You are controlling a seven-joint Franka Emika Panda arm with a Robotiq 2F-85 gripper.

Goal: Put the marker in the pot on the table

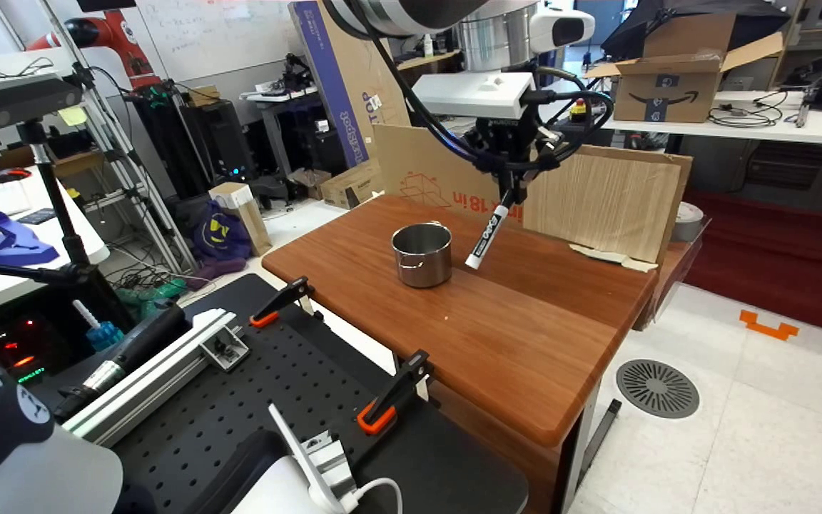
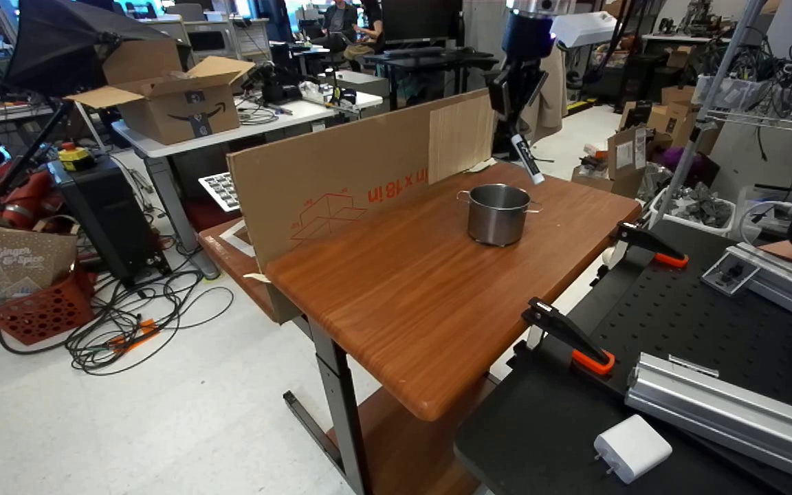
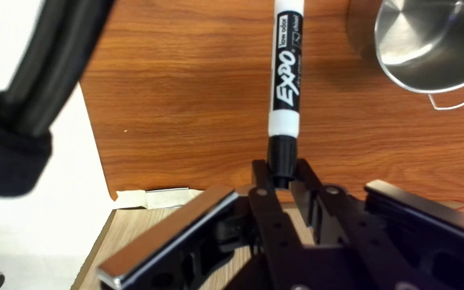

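Note:
The marker [image 1: 489, 235] has a white and black barrel and a black cap. It also shows in an exterior view [image 2: 527, 159] and the wrist view [image 3: 286, 68]. My gripper [image 3: 282, 173] is shut on its black cap. The marker hangs tilted above the table [image 1: 518, 328], white end down, apart from the pot. The silvery pot [image 1: 422, 264] stands upright on the table; it also shows in an exterior view [image 2: 496, 221]. In the wrist view the pot [image 3: 453, 48] is to the right of the marker, partly cut off, and its visible inside holds nothing.
A cardboard sheet [image 2: 341, 175] stands along the table's far edge, behind the gripper. The black perforated workbench [image 1: 297, 385] with orange-tipped clamps [image 1: 389, 392] adjoins the near edge. The pot has thin wire handles [image 2: 535, 208] sticking out at its sides.

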